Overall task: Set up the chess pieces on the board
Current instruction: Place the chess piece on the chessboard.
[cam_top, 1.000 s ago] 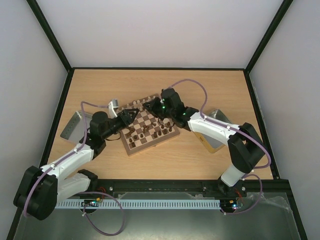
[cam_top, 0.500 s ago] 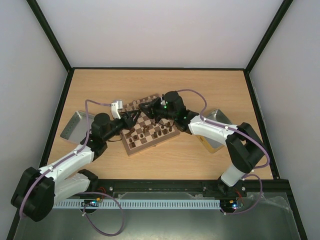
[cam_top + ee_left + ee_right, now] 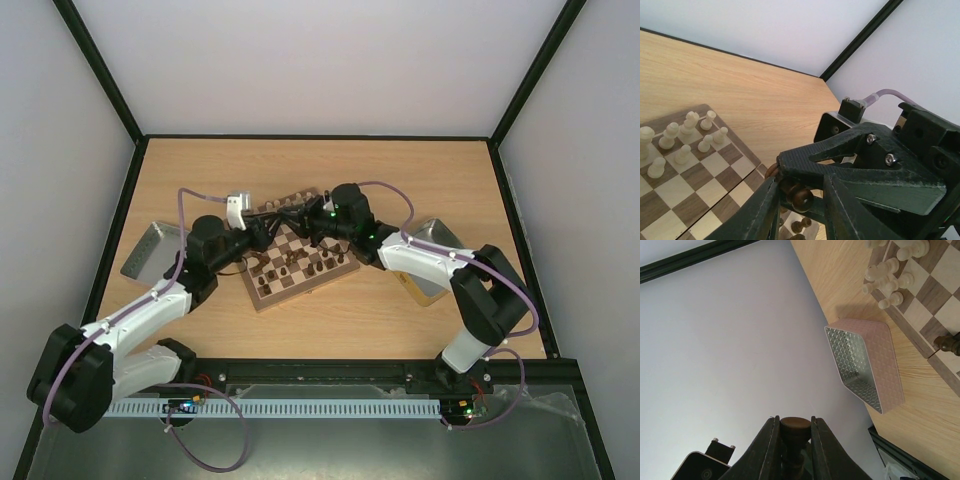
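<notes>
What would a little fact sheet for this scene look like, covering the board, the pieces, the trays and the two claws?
Board: wooden chessboard, between the two arms
Cream set: cream pieces standing clustered at one corner of the board
Dark set: dark pieces standing toward the near edge
Trays: left tray and right tray, one on each side of the board
Right arm: right gripper shut on a dark piece
Left arm: left gripper, a finger on either side of that same piece; grip unclear

Left arm (image 3: 140,315) and right arm (image 3: 430,255) are shown reaching inward, left claw (image 3: 268,223) and right claw (image 3: 300,214) meeting tip to tip. The right claw is clamped on a dark piece (image 3: 794,426) flanked narrowly by the left fingers (image 3: 765,205).
</notes>
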Robot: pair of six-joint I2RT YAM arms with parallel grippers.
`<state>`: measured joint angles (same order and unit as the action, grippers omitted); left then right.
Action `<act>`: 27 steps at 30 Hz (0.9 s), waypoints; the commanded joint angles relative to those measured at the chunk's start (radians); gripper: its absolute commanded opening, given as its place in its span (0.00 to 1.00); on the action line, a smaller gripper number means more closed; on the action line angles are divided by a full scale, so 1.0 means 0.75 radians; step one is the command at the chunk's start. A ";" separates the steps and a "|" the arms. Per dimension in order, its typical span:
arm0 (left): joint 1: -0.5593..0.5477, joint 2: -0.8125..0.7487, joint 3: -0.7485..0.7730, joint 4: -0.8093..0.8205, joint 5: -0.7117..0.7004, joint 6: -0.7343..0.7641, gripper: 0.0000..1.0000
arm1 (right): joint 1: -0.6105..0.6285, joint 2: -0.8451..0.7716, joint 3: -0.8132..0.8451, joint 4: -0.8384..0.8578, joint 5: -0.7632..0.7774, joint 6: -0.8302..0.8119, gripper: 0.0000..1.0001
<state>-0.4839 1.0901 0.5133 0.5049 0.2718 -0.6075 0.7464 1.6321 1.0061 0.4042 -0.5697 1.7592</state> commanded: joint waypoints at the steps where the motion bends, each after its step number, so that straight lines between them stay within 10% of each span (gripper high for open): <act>1: -0.003 0.013 0.039 -0.027 -0.001 0.060 0.28 | 0.003 -0.037 -0.024 0.097 -0.053 0.044 0.14; 16: -0.003 0.068 0.120 -0.120 0.036 0.169 0.35 | -0.018 -0.023 -0.034 0.146 -0.070 -0.013 0.14; 27: -0.003 0.073 0.172 -0.205 -0.029 0.192 0.08 | -0.019 -0.017 -0.015 0.064 -0.104 -0.099 0.16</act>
<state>-0.4862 1.1465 0.6041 0.3840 0.2939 -0.4889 0.7181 1.6325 0.9840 0.4709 -0.5869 1.7332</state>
